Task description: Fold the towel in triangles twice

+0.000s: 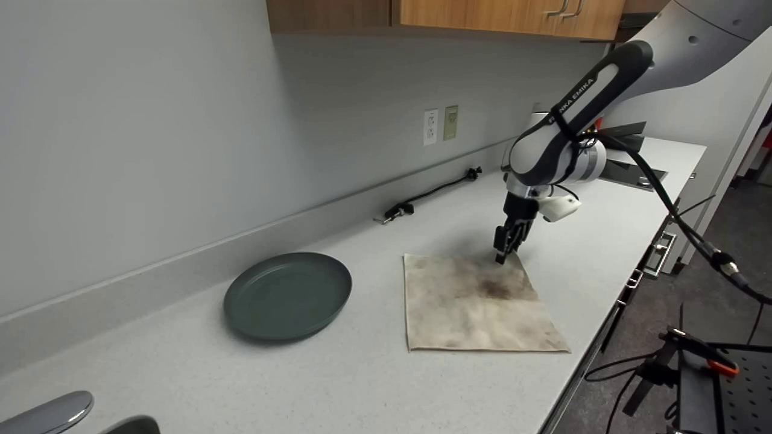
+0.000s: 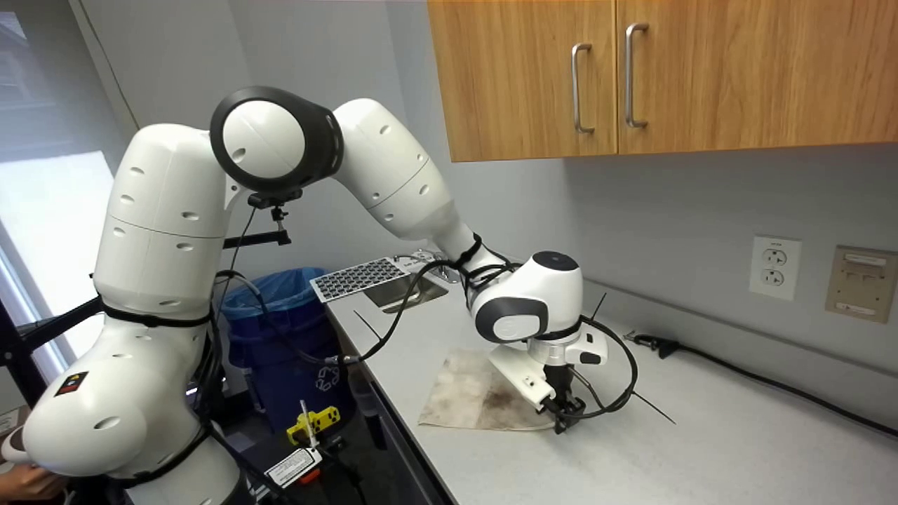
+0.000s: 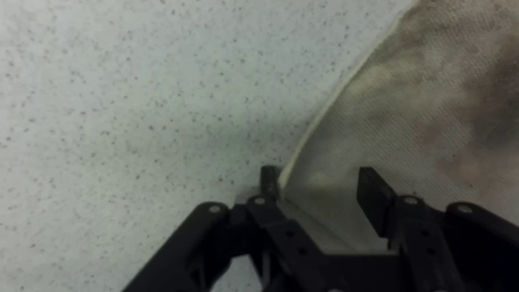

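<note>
One beige towel (image 1: 470,307) with brown stains, spread flat on the pale desk (image 1: 313,386), a little right of the middle of the frame in an exterior view. Gripper (image 3: 318,184) pointing down, exactly at one corner of this towel. In the wrist view, fingers (image 3: 373,198) spread well apart, one at the lower middle of the frame, just outside the pale hem, and one further to the right, over the cloth. Corner of the towel in the gap between the two, very near to the outer finger, but not squeezed. Contact of the fingertips with the cloth or with the desk: not possible to tell.

In an exterior view, dark green plate (image 1: 288,295) to the left of the towel and well apart from it, in the lower left part of the frame. In both exterior views, black cord (image 1: 434,191) near the foot of the grey wall (image 1: 151,132); above it, white socket (image 1: 430,126) and beige wall plate (image 1: 451,123), side by side; at the top of the frame, wooden cupboards (image 1: 482,15). In an exterior view, white arm (image 2: 400,175), tall at the left, bent at the top, then sloping down to the towel. Blue bin (image 2: 295,386) beyond the desk edge, lower left of the middle.
</note>
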Robot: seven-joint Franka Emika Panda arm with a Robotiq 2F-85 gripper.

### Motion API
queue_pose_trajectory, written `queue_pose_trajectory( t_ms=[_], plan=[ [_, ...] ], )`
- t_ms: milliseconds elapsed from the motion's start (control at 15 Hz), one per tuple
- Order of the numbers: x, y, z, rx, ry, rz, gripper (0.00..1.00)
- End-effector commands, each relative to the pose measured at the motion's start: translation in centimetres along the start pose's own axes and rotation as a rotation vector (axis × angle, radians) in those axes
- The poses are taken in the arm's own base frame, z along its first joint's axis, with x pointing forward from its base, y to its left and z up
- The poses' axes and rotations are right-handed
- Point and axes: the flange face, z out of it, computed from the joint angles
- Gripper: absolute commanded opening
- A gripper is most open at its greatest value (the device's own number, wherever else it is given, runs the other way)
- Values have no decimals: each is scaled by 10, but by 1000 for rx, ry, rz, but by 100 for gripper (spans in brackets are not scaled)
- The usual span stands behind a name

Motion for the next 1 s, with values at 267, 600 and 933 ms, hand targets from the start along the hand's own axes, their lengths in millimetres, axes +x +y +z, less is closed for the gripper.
queue_pose_trajectory(
  t_ms=[267, 600, 933],
  plan=[
    [5, 3, -9, -5, 49, 40, 0],
    [9, -15, -39, -60, 133, 0, 0],
    [13, -60, -84, -112, 184, -93, 0]
  ],
)
